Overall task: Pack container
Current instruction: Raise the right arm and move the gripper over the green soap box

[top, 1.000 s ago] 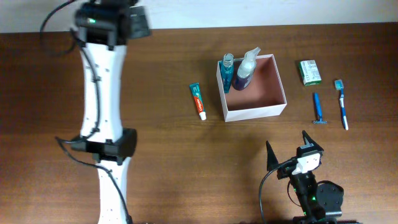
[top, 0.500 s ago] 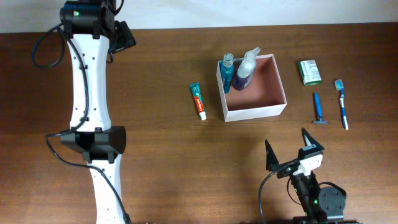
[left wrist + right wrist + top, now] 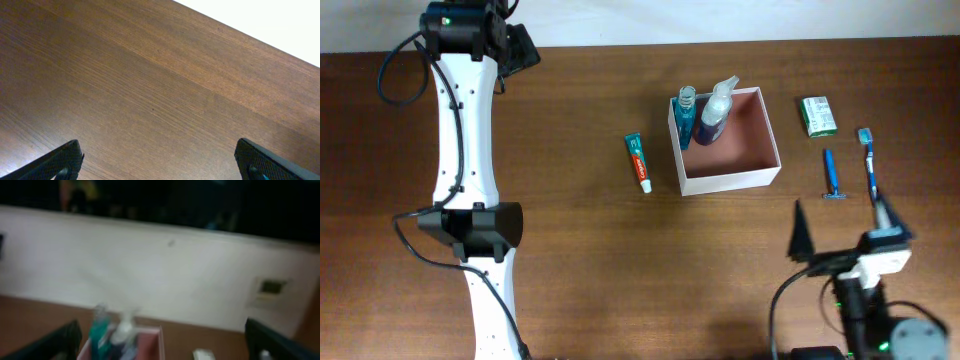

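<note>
No lettering is legible anywhere. Print on the red-and-green toothpaste tube (image 3: pixel 638 162) is too small. Likewise the green-and-white packet (image 3: pixel 818 116) near the far edge

L fingers (image 3: pixel 57 162), R fingers (image 3: pixel 62 342) apart (wide)

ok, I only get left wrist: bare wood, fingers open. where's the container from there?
Observer: Overhead has the left gripper over the far-left corner of the table. The container is well to its right, mid-table.
Operator: anything in it?
Observer: Two items, a blue bottle and a spray bottle, at its left wall.
Operator: what's outside?
Observer: Four things: toothpaste on its left, and packet, razor and toothbrush on its right.
</note>
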Robot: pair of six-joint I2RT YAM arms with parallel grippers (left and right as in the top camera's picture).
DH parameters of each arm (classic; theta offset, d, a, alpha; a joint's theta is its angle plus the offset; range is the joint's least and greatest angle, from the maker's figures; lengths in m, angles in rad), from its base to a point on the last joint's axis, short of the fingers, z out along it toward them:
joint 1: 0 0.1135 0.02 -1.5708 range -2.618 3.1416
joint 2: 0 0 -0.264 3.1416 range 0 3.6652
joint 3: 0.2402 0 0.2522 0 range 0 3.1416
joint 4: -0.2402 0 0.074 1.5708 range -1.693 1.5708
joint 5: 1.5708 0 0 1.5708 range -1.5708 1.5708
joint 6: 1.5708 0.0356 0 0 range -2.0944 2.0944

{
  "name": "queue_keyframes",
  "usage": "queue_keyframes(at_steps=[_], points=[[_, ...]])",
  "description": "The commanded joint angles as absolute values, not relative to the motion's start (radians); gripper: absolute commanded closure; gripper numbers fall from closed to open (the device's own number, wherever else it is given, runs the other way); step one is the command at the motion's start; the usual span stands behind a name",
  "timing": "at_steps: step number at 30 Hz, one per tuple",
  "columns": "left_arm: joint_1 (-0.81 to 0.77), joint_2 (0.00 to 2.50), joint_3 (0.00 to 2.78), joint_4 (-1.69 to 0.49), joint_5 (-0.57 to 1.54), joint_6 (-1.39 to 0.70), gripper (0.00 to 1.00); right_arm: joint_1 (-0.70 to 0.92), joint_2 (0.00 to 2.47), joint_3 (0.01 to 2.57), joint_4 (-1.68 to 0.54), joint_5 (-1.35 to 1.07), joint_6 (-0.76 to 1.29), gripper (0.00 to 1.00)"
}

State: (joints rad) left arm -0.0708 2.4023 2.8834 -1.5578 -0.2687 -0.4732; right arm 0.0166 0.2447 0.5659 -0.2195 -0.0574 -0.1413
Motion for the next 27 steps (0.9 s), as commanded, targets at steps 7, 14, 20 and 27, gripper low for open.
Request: queue_keyframes(at_steps=[7, 14, 20, 27], points=[[-0.067, 2.374, 2.88, -1.556, -0.265, -0.485, 0.01, -0.117, 0.955, 1.38, -0.867, -0.029, -0.255, 0.01], [-0.067, 2.374, 2.88, -1.557, -0.266, -0.485, 0.01, -0.241, 1.515, 2.045, -1.323, -0.147, -0.255, 0.01], [-0.067, 2.374, 2.88, -1.557, -0.265, -0.485, 0.01, -0.242, 1.782, 2.294, -1.432, -0.15, -0.229, 0.01], [-0.067, 2.374, 2.88, -1.557, -0.265, -0.485, 0.01, -0.25, 2.036, 2.294, -1.414, -0.099, -0.258, 0.01]])
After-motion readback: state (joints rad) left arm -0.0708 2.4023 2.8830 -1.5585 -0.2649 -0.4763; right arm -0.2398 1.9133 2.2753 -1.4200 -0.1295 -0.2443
